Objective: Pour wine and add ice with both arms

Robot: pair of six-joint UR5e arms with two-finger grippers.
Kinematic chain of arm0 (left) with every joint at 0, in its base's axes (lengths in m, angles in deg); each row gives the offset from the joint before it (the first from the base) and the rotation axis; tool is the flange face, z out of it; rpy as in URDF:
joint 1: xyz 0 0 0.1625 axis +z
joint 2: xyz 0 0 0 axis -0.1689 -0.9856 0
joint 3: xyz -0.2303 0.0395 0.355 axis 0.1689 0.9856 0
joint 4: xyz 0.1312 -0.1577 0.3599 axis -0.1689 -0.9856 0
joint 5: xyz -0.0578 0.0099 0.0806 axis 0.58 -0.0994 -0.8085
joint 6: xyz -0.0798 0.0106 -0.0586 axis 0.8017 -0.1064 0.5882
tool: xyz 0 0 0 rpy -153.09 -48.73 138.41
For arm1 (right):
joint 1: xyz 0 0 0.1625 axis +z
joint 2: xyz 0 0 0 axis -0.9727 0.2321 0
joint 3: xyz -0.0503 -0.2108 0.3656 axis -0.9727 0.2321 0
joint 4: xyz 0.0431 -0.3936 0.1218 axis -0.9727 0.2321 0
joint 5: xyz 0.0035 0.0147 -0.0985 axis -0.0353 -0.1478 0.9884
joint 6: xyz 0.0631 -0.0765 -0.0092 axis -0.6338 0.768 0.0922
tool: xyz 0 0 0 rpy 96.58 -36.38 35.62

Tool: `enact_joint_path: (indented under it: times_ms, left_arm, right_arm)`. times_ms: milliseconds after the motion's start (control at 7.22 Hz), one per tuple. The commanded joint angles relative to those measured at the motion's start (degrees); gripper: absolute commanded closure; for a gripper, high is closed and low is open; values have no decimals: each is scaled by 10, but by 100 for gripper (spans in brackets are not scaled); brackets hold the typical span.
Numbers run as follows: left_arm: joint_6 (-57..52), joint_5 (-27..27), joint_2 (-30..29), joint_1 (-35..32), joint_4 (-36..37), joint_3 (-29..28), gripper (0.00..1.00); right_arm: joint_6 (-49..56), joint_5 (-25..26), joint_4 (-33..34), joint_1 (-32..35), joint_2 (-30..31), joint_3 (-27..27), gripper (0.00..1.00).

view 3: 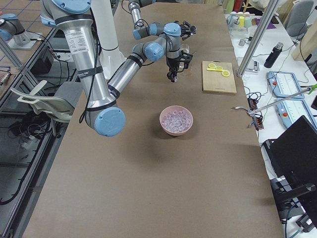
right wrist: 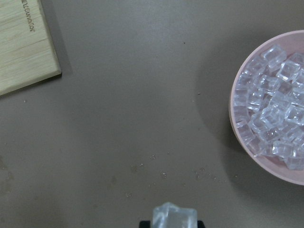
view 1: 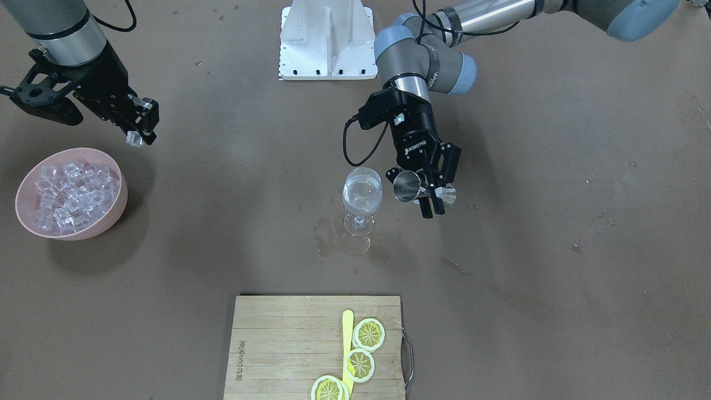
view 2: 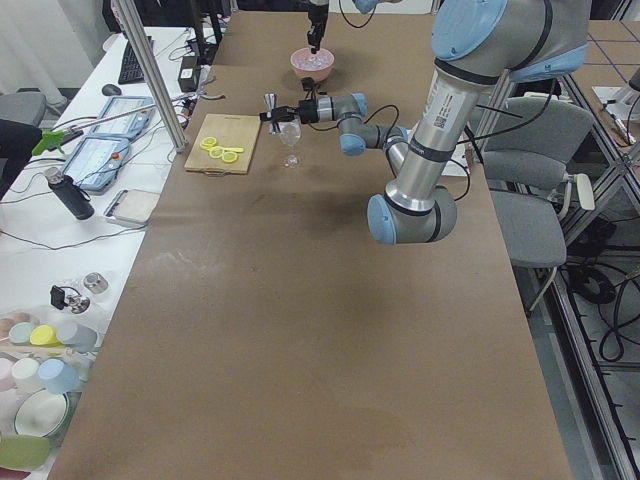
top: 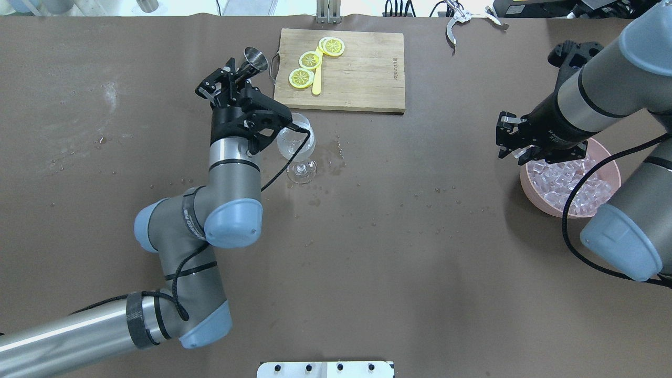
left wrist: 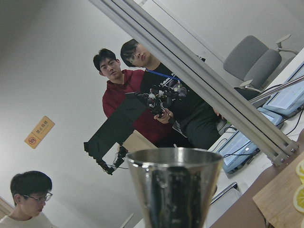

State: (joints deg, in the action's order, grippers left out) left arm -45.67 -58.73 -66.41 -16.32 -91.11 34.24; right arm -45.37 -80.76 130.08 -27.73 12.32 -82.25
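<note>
A wine glass [view 1: 362, 194] stands mid-table with a little clear wine in its bowl; it also shows in the overhead view [top: 296, 144]. My left gripper [view 1: 432, 211] is shut on a steel jigger [view 1: 408, 186], held tilted just beside the glass rim, its mouth toward the glass. The jigger shows low in the left wrist view [left wrist: 173, 190]. My right gripper [view 1: 136, 136] is shut on one ice cube [right wrist: 174, 216], held above the table beside the pink bowl [view 1: 22, 191] heaped with ice [view 1: 72, 194].
A bamboo cutting board [view 1: 278, 344] with three lemon slices [view 1: 368, 334] and a yellow knife lies at the operators' edge. Wet spills [view 1: 333, 239] surround the glass foot. The white base post [view 1: 328, 39] stands at the robot's side. A metal clamp on a rod reaches over the far edge.
</note>
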Motion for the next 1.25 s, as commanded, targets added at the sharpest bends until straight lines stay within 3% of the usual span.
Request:
enact_joint_path:
  times_ms: [0,138,415,692,969,1108]
  left_arm:
    - [64,134,50,-72,-14,-1,100]
    - [64,181,86,-97,-90,-6,100]
    - [63,253,158,-144,-177,-12,100]
    - [66,324,202,-188,-360,-94,100]
    - [98,368,221,-220,-493,-167,100]
    - [108,374,253,-221,-535,-174,100]
  right_arm:
    - [-37,11,29,-23,-39,1,67]
    - [-50,21,83,-37,-88,2,67]
    - [-82,32,100,-59,-133,11,69]
    - [-111,48,101,-76,-196,54,69]
    - [-112,49,100,-85,-229,75,69]
    - [-110,49,98,-89,-248,93,69]
